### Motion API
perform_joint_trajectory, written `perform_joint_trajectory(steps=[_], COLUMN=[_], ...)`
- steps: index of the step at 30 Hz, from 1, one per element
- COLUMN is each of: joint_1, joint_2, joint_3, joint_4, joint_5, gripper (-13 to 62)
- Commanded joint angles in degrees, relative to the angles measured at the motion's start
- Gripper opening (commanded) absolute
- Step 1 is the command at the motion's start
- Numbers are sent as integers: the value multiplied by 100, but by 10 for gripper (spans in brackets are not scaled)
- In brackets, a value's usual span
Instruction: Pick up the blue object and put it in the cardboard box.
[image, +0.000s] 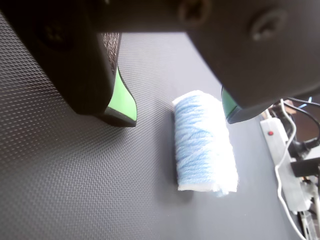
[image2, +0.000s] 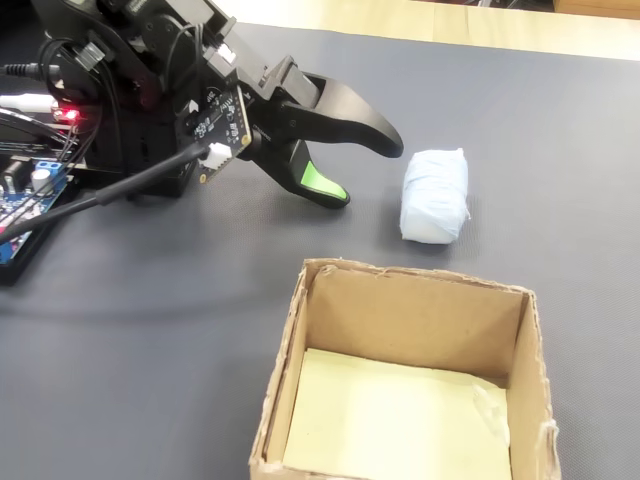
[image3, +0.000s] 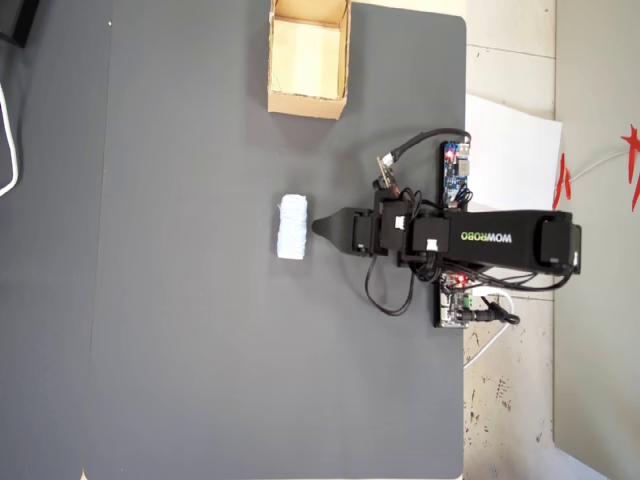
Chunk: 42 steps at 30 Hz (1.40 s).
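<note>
The small pale-blue roll of soft ribbed yarn (image2: 434, 196) is lying on its side on the dark grey bumpy mat (image2: 560, 130). Nothing is touching it. In the overhead view it is sitting just beside the tip of the black claw with green pads (image2: 372, 168), with a little gap between them.

The claw is partly open. In the wrist view one green pad (image: 123, 100) is showing on the left of the roll and the other is peeking out right beside the roll's top right corner. I think the claw is staying open like this so the roll can fit between the two sides before it squeezes. It is not holding anything.

The small tan cardboard box (image2: 285, 350) is standing open on the same mat. In the fixed view it is near the roll, just below it. Inside, only a flat pale yellow bottom is showing. The box is looking empty, so the roll is not in it yet. I think the open top is waiting for the roll to be dropped in from above.
</note>
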Motion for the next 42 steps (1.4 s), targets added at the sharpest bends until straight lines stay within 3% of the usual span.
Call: perform_joint_trajectory(steps=[1, 42], joint_1=[-26, -167], joint_2=[510, 510], joint_3=[220, -141], joint_4=[668, 97], joint_5=[97, 88], gripper=[338, 340])
